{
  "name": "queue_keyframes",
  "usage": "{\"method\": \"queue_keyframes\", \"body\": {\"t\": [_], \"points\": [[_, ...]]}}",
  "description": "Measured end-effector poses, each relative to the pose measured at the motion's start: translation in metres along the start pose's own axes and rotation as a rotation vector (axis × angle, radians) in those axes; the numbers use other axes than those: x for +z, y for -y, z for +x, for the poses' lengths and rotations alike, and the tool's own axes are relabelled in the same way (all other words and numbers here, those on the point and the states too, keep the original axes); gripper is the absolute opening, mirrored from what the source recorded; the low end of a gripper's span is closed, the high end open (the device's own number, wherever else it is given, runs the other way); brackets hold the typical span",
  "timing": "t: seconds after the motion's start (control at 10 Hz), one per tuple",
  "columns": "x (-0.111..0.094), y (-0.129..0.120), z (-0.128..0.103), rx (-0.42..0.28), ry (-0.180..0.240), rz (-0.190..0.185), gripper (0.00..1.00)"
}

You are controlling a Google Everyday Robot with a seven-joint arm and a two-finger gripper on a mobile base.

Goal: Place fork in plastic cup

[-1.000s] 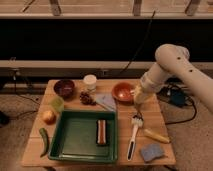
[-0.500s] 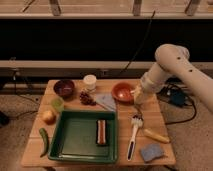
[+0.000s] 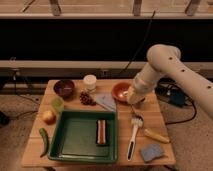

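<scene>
The plastic cup [image 3: 57, 104] is small, pale yellow-green and translucent. It stands upright at the table's left side, between the dark bowl and the apple. My gripper [image 3: 134, 101] hangs well above the right half of the table, just in front of the orange bowl [image 3: 121, 91] and above the head of the white dish brush [image 3: 133, 136]. It is far to the right of the cup. I can make out the fork; it is held in my shut gripper.
A green tray [image 3: 75, 137] holds a brown block [image 3: 101, 132] at front centre. Around it are a dark bowl [image 3: 64, 88], a white jar [image 3: 90, 81], grapes [image 3: 87, 98], a grey cloth [image 3: 106, 101], an apple [image 3: 48, 117], a green pepper [image 3: 44, 141], a yellow stick [image 3: 156, 135] and a blue sponge [image 3: 151, 152].
The arm and gripper have shifted only slightly near the orange bowl. Nothing on the table has moved.
</scene>
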State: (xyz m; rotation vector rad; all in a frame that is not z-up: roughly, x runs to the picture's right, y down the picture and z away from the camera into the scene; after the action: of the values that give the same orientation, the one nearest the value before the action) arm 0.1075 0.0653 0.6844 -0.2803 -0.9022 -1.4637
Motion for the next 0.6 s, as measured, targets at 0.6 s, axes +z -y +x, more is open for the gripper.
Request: {"method": "queue_keyframes", "body": {"t": [0.6], "points": [[0.061, 0.121, 0.027, -0.165, 0.044, 0.006, 0.00]]}}
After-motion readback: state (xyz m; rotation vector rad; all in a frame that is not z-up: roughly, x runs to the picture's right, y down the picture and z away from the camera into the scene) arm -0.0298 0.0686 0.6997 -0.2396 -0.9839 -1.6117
